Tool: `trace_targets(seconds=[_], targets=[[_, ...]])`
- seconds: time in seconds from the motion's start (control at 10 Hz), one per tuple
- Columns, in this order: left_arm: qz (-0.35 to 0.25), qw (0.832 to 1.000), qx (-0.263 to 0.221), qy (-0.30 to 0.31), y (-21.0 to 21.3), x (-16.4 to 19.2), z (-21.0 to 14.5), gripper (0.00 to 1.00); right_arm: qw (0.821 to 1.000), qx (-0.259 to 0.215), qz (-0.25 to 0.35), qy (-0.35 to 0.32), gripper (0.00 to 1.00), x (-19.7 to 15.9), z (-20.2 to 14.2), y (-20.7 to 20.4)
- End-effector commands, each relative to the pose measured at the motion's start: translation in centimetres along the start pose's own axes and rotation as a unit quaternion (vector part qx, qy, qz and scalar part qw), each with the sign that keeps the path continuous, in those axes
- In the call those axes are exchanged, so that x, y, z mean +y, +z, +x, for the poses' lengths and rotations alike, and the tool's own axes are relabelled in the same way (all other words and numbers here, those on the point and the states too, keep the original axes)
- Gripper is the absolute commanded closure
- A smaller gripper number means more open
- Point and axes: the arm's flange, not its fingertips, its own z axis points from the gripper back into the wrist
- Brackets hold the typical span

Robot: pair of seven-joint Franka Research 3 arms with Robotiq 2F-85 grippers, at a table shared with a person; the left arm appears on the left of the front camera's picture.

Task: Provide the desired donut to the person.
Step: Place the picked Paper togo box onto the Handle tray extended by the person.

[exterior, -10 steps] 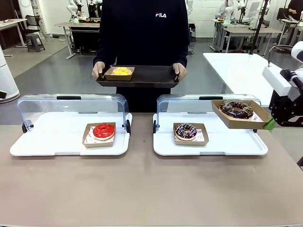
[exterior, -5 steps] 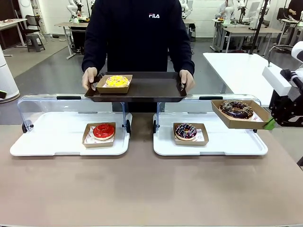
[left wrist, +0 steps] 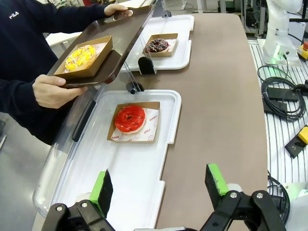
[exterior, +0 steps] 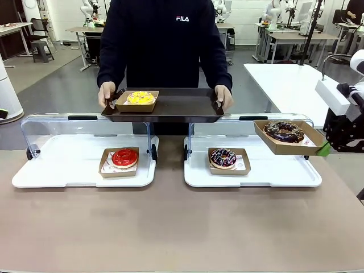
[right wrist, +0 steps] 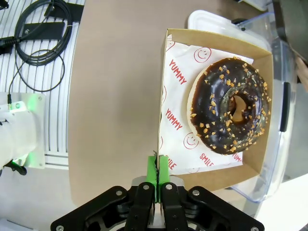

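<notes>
The person in a black FILA sweatshirt stands at the far side holding a dark tray with both hands; a yellow-iced donut in a cardboard box rests on its left part. My right gripper is shut on the wall of a cardboard box holding a chocolate donut with nut bits, lifted above the right white tray. My left gripper hangs open above the left white tray, short of the red-iced donut.
A sprinkled chocolate donut in its box lies on the right white tray. Both white trays have clear lids swung up at the back. Bare brown tabletop lies in front. Cables run beside the table's edge.
The person has come up to the table with the dark tray and now holds it just above the raised lids. Both arms have stayed still.
</notes>
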Motion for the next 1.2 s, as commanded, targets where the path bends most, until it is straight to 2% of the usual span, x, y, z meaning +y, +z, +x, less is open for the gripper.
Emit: trace_targets(seconds=[0.0, 0.6, 0.7, 0.8, 1.1], targets=[[0.002, 1.0, -0.01, -0.009, -0.1, -0.1, -0.3, 0.0, 1.0, 0.012, 0.004, -0.004, 1.0, 0.3, -0.1, -0.4], [0.002, 1.0, -0.01, -0.009, -0.1, -0.1, -0.3, 0.0, 1.0, 0.012, 0.004, -0.004, 1.0, 0.3, -0.1, -0.4], [0.002, 1.0, -0.01, -0.009, -0.1, -0.1, -0.3, 0.0, 1.0, 0.0, 0.0, 0.0, 0.98, 0.0, 0.0, 0.0], [0.002, 1.0, -0.01, -0.009, -0.1, -0.1, -0.3, 0.0, 1.0, -0.009, -0.007, -0.014, 0.98, -2.4, 3.3, 0.7], [0.002, 1.0, -0.01, -0.009, -0.1, -0.1, -0.3, 0.0, 0.997, 0.029, -0.038, -0.063, 0.98, -10.3, 11.9, 1.2]])
